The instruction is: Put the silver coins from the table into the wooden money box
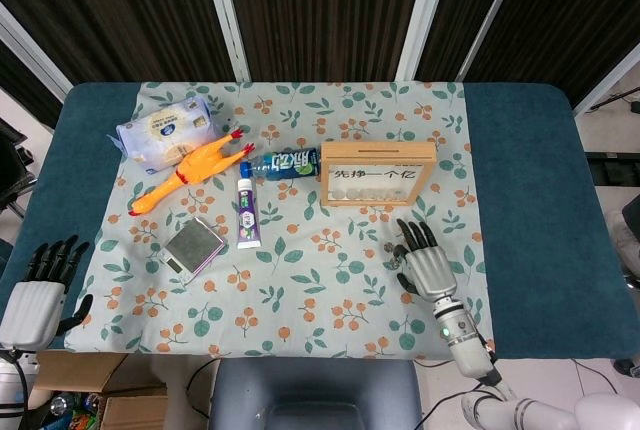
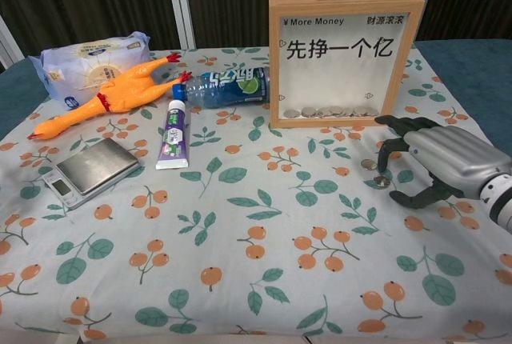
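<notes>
Currently, findings as seen:
Table [image 1: 530, 200]: blue top, with a leaf-and-berry cloth [image 2: 240, 232] over its middle.
Money box [image 2: 344, 60]: wooden frame standing upright at the back of the cloth; a row of coins lies along the bottom behind its clear front.
Tissue pack [image 2: 92, 64]: back left corner of the cloth.
Rubber chicken [image 2: 108, 96]: lying just in front of the tissue pack.
My right hand [image 2: 428, 164]: palm down, fingers apart and arched over the loose coins, holding nothing that I can see.
My left hand [image 1: 40, 285]: open, at the near left table edge, well apart from everything.
Bottle [image 2: 224, 86]: on its side, left of the money box.
Scale [image 2: 88, 170]: near left.
Toothpaste [image 2: 174, 132]: flat, below the bottle.
Silver coins [image 2: 376, 174]: two on the cloth before the box, at my right fingertips.
</notes>
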Robot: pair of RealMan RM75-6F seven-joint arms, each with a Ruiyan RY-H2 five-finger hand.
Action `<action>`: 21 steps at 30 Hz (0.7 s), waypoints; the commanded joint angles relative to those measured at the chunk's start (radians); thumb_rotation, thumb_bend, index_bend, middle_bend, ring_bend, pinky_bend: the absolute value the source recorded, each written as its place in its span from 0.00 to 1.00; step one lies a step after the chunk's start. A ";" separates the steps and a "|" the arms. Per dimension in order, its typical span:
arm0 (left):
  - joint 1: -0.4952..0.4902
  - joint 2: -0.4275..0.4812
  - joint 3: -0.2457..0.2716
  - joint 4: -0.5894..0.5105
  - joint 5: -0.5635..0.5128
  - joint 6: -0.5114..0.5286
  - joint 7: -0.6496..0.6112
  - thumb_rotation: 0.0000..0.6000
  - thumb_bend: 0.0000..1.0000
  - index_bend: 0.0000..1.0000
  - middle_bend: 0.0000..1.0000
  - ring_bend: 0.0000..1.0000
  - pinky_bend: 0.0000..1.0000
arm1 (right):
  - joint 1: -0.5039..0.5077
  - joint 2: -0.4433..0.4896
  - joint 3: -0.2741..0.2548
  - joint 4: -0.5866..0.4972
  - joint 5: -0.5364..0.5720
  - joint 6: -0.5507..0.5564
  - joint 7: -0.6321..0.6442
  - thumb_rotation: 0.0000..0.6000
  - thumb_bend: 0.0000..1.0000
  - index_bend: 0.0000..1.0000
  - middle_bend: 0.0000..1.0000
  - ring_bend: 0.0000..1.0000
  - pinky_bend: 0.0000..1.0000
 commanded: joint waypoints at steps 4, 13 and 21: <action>0.001 0.001 0.001 0.000 -0.001 -0.001 -0.001 1.00 0.37 0.00 0.00 0.00 0.00 | 0.004 -0.002 -0.001 0.000 0.010 -0.013 -0.010 1.00 0.37 0.54 0.01 0.00 0.00; 0.001 0.001 0.002 0.002 -0.002 -0.001 -0.003 1.00 0.37 0.00 0.00 0.00 0.00 | 0.010 -0.001 -0.004 -0.005 0.026 -0.035 -0.026 1.00 0.37 0.54 0.01 0.00 0.00; 0.001 0.001 0.003 0.000 -0.004 -0.006 -0.005 1.00 0.37 0.00 0.00 0.00 0.00 | 0.014 -0.010 -0.004 0.005 0.019 -0.025 -0.015 1.00 0.37 0.60 0.01 0.00 0.00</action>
